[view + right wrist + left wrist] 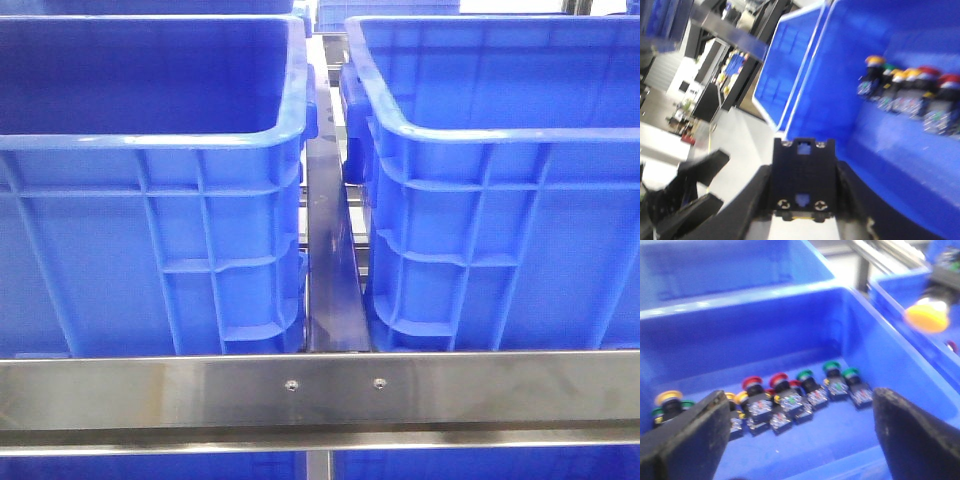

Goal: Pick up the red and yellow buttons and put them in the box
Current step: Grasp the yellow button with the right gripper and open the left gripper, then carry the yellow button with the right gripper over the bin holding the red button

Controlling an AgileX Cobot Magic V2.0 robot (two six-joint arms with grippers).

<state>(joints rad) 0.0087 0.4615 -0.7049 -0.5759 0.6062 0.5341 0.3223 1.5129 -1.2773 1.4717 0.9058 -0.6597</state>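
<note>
Blue plastic fills nearly every view: two deep crates, the left crate (150, 180) and the right crate (500, 180), stand side by side behind a steel rail (320, 395), with a narrow gap between them. From the front, neither of my arms shows.

My left gripper (800, 432) hangs over a blue bin (790, 340), its dark fingers (690, 440) spread wide and holding nothing. On the bin floor beyond them lies a loose row of push buttons: red-capped ones (752, 383) near the middle, a yellow-capped one (668, 398) at one end, green-capped ones (831, 366) at the other.

My right gripper (801, 212) grips a black switch body (802, 175); the left wrist camera shows it blurred across the neighbouring bin, carrying a yellow button (926, 317).

I judge the right arm is mid-carry toward the box, which I cannot identify. Next, my left gripper needs to descend over one red or yellow cap, avoiding the green ones crowded beside them.
</note>
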